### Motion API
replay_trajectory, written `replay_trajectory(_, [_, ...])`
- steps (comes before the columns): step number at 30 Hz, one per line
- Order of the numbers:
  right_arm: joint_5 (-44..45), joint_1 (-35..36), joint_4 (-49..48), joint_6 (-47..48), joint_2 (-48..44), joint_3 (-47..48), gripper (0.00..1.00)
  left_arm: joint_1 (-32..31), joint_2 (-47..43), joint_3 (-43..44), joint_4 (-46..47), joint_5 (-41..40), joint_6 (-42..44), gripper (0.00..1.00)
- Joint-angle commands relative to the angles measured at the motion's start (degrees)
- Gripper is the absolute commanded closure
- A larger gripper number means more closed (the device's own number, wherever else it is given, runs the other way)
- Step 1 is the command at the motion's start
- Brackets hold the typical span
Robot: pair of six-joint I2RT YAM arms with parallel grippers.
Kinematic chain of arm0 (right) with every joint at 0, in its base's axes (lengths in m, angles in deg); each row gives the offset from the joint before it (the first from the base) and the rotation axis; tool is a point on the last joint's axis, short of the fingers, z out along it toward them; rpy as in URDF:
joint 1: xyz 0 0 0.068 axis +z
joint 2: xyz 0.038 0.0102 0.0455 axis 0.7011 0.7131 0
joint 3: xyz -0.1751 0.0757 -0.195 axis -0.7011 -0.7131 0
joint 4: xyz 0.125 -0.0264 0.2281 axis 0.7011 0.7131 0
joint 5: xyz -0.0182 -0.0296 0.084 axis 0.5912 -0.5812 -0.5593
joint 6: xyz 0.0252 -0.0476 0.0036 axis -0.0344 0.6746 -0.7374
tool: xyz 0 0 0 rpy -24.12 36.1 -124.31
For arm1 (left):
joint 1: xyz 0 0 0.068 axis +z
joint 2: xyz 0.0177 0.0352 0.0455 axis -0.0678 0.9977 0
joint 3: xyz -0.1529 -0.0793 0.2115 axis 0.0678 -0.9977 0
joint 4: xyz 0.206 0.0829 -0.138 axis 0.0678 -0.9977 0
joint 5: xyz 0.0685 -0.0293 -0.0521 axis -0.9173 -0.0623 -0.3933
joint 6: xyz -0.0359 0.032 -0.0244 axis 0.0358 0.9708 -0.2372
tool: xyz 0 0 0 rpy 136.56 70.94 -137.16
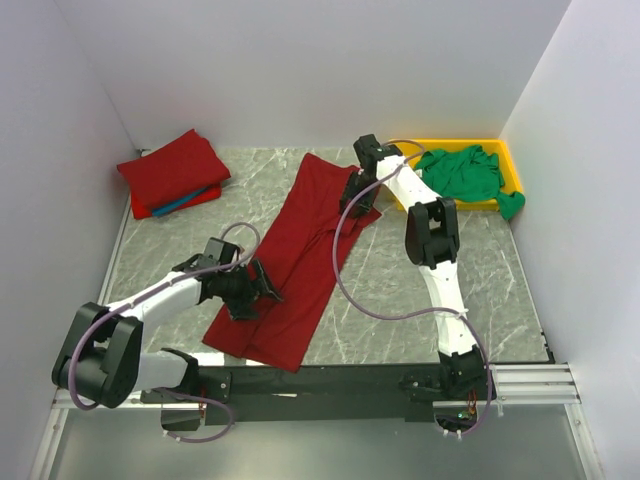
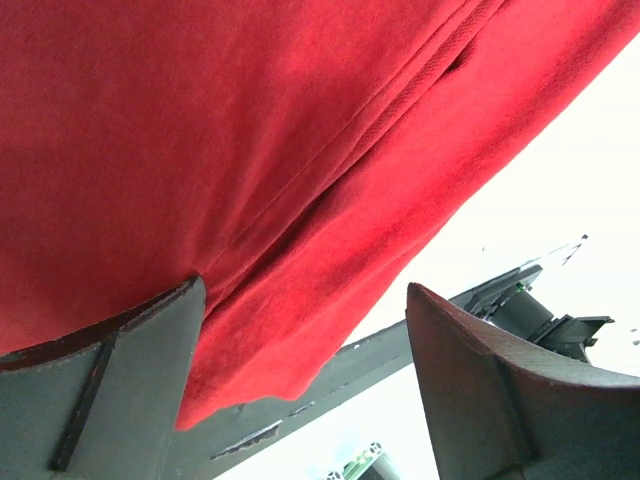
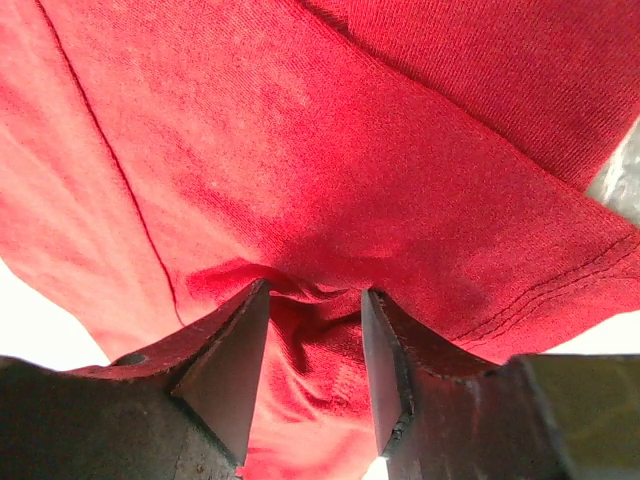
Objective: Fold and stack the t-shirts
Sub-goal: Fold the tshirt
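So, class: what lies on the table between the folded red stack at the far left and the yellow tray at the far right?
In the top view, a long dark red t-shirt lies between the stack and the tray, both grippers on it.

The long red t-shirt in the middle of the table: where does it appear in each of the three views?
Top external: the long red t-shirt lies diagonally across the table's centre, between both hands.
Left wrist: it fills the upper left, reaching down between the open fingers.
Right wrist: it fills nearly the whole picture, with a fold bunched between the fingers.
Shared landmark: the stitched hem near the right hand; a seam also shows in the left wrist view.
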Motion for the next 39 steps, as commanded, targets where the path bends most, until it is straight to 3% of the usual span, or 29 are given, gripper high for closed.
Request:
replay_trajectory(1, [3.0,-1.7,-4.9,0.7,-1.1,-1.0,0.50,-0.3,0.0,3.0,-2.3,0.3,0.7,0.12])
replay_trajectory(10, [-1.5,-0.9,-13.1,0.2,-10.5,-7.5,0.41,-0.3,-2.0,9.8,-7.1,-1.8,4.1,0.12])
replay_trajectory(20, [0.7,2.9,-14.7,0.9,-19.0,-18.4,0.38,-0.6,-3.3,1.3,-3.5,-2.6,4.8,0.12])
replay_trajectory(27, [1.1,3.6,-16.4,0.3,-17.5,-25.1,0.38,-1.7,1.1,-0.4,-0.9,-2.5,5.4,0.12])
replay_trajectory(39, [4.0,0.6,-7.7,0.3,-7.2,-16.1,0.39,-5.7,5.5,1.2,1.0,-0.8,0.9,0.12])
